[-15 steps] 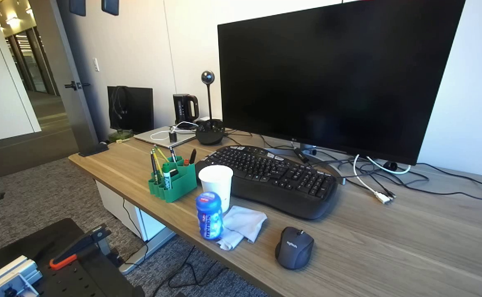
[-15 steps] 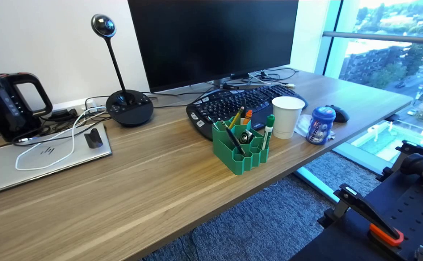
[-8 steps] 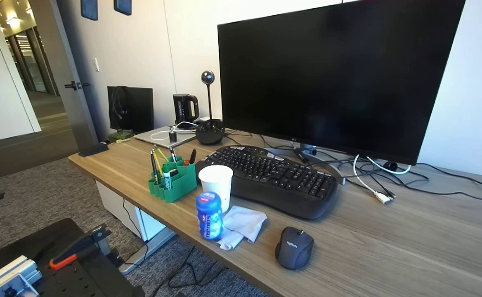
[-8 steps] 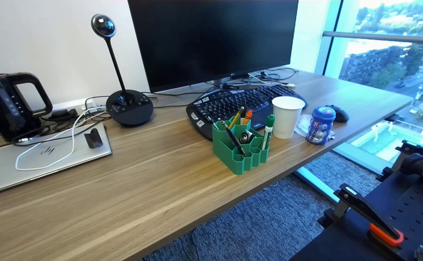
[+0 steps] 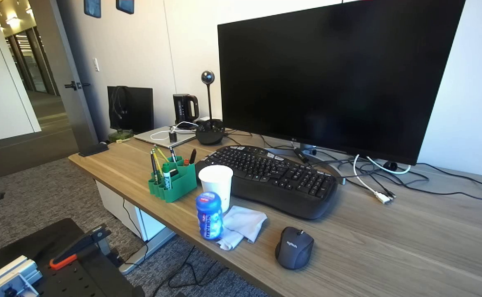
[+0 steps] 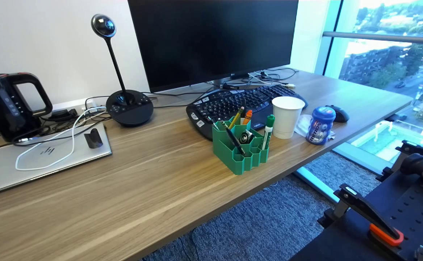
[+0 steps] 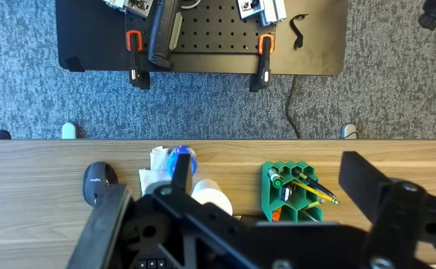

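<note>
Desk edge (image 7: 225, 141) near bottle (image 5: 209, 216); pincer (image 7: 265, 164) spread overhead

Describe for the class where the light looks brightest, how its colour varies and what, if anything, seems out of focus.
In an exterior view, the window is bright, bluish and partly washed out; in an exterior view, a ceiling light glares; in the wrist view, the carpet looks bluer at the picture's left, greyer at its right, and the gripper seems slightly soft.

My fingers (image 7: 363, 183) are black and chunky, with shiny round screws (image 7: 411, 187) and dark round holes (image 7: 149, 231). In an exterior view, my flat fingertips (image 5: 92, 7) look dark blue with rounded corners.
</note>
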